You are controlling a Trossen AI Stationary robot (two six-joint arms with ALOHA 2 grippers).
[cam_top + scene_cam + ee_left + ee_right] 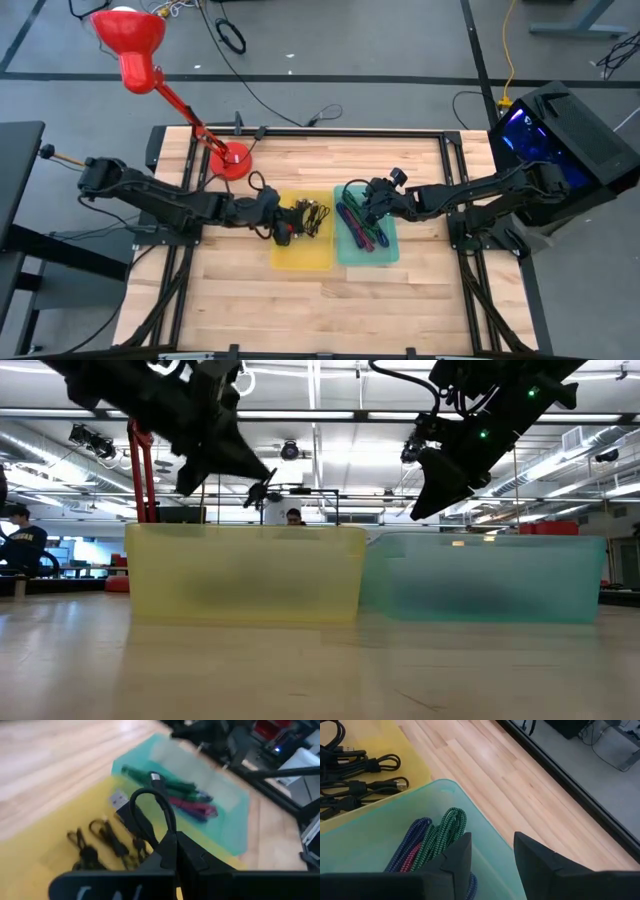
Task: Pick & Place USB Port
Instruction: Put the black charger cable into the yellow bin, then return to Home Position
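My left gripper [284, 222] hangs over the yellow bin [300, 256] and is shut on a black USB cable [150, 796]. More bundled black cables [102, 842] lie on the yellow bin's floor. My right gripper [492, 854] is open above the teal bin [386, 254], next to the yellow one. Its fingers stand over the green, blue and red braided cables [437, 837] that lie in that bin, and touch nothing. In the low view both grippers [225, 460] [438, 480] are above the bins' rims. My left gripper pinches the black USB cable between its two shut fingers at the foot of a loop [167, 834]. The loop arches out beyond the fingertips. A silver plug [119, 800] and a second plug [156, 779] stick out past it. The cable is lifted clear of the bin floor.
A red desk lamp stands with its base [232, 160] on the table's far left part, its shade [128, 35] beyond the far edge. Bare wooden table [300, 310] lies on the near side of the bins. A dark machine [570, 140] sits off the right edge.
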